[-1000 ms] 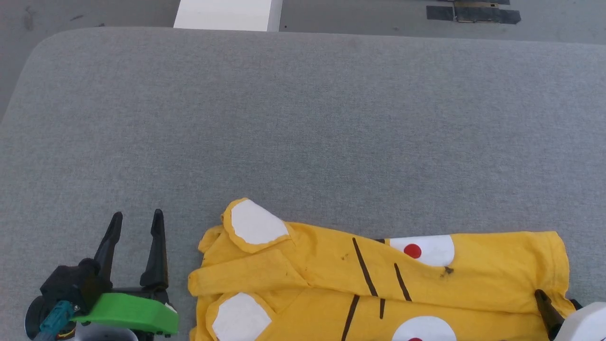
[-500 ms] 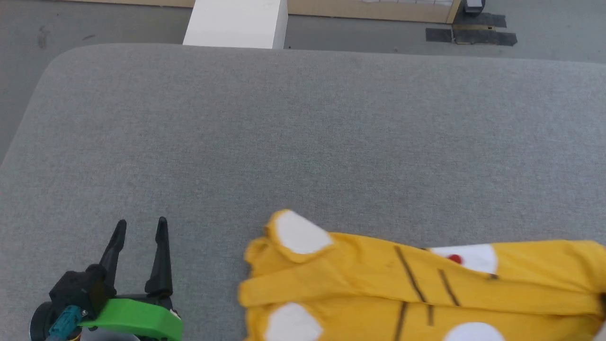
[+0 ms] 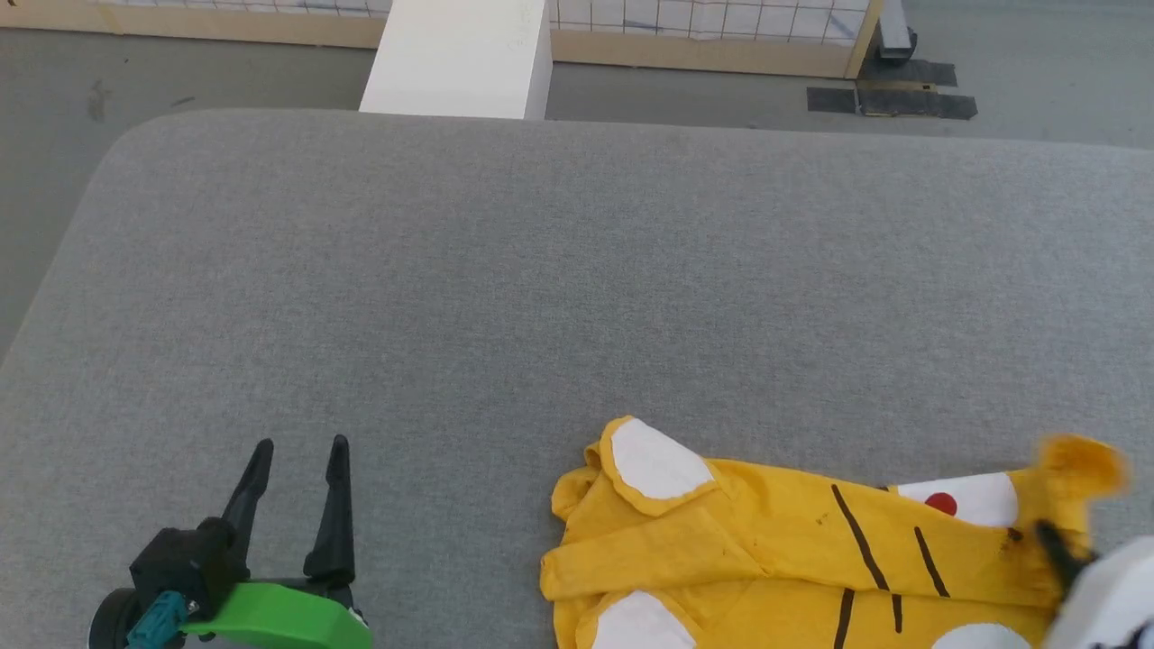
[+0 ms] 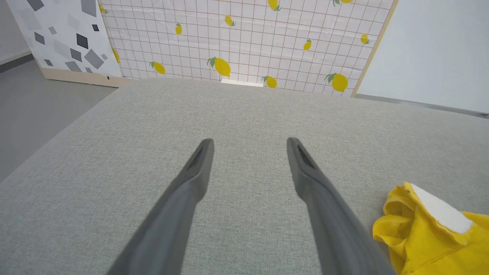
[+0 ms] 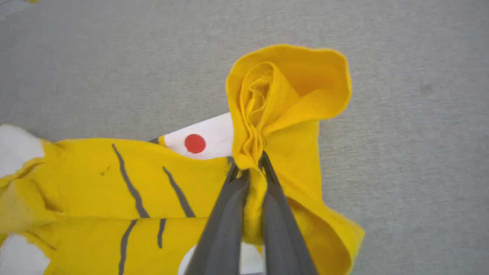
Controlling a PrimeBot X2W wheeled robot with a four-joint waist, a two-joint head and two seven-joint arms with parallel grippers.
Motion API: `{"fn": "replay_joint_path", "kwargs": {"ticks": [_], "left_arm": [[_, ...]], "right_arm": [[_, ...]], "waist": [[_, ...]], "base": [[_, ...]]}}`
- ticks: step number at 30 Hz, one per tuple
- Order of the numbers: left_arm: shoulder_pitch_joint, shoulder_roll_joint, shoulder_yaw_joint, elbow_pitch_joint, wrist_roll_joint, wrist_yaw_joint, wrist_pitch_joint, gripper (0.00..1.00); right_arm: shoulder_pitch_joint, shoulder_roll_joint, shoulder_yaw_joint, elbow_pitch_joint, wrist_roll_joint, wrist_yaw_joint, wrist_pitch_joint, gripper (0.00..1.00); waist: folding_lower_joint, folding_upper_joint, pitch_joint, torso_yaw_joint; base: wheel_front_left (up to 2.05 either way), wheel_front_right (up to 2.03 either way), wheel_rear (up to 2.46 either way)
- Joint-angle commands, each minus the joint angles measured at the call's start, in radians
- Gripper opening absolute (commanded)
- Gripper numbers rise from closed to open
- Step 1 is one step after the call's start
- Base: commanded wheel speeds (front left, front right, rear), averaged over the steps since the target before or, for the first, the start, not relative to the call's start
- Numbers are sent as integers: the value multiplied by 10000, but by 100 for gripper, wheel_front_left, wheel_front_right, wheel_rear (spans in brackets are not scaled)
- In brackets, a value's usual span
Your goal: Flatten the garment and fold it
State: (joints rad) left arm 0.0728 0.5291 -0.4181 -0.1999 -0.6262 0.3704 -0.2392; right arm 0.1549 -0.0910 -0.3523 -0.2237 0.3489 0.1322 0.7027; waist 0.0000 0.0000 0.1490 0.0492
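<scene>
Pinching a bunched part of the garment (image 5: pixel 153 179), the right end effector (image 5: pixel 248 166) has its two dark fingers (image 5: pixel 225 221) closed on the yellow cloth. Above the fingertips the cloth opens into a rolled, cupped fold that stands up off the desk (image 3: pixel 541 270).

The rest of the bright yellow T-shirt lies mostly flat, folded into a long strip, on the grey fabric-covered desk, along its near edge and toward the near right corner. It shows black stripes, a white oval with a red dot, and white sleeve patches.

The left end effector (image 3: pixel 302 442) is near the same edge, toward the near left corner. Its fingers are spread apart and hold nothing, well clear of the shirt.

Beyond the far edge are a white block (image 3: pixel 460 59) and a gridded panel printed with lemons (image 4: pixel 244 38).
</scene>
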Motion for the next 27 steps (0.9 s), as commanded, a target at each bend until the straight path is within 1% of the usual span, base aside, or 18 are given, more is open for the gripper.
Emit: {"fn": "replay_joint_path", "kwargs": {"ticks": [1, 4, 8, 14, 18, 22, 27], "left_arm": [[61, -69, -19, 44, -26, -46, -20, 100], [-41, -114, -65, 75, -39, -98, -20, 100], [-170, -181, -118, 159, -75, -186, -24, 100], [-360, -324, -153, 311, -145, -314, -51, 100], [-469, -404, -144, 421, -174, -382, -75, 100], [-593, -479, -178, 529, -187, -467, -90, 100], [-734, -553, -201, 673, -204, -543, -103, 100]], "right_arm": [[155, 85, 474, -357, 209, -15, 296, 0], [259, 151, 1585, -1092, 632, -15, 929, 0], [44, 129, 2862, -1641, 925, -15, 1415, 0], [-609, 3, 4809, -1742, 1174, -15, 1692, 0], [-1227, 71, 6054, -1358, 1344, -15, 1611, 0], [-1839, 191, 6865, -630, 1277, -15, 1258, 0], [-2431, 317, 7272, 827, 794, -15, 568, 0]], "waist": [[0, 0, -2, 0], [0, 0, 35, 36], [0, 0, 122, 149], [0, 0, 288, 393], [0, 0, 387, 527], [0, 0, 462, 684], [0, 0, 518, 843]], "base": [[0, 0, 0], [0, 0, 0], [0, 0, 0], [0, 0, 0], [0, 0, 0], [0, 0, 0], [0, 0, 0]]}}
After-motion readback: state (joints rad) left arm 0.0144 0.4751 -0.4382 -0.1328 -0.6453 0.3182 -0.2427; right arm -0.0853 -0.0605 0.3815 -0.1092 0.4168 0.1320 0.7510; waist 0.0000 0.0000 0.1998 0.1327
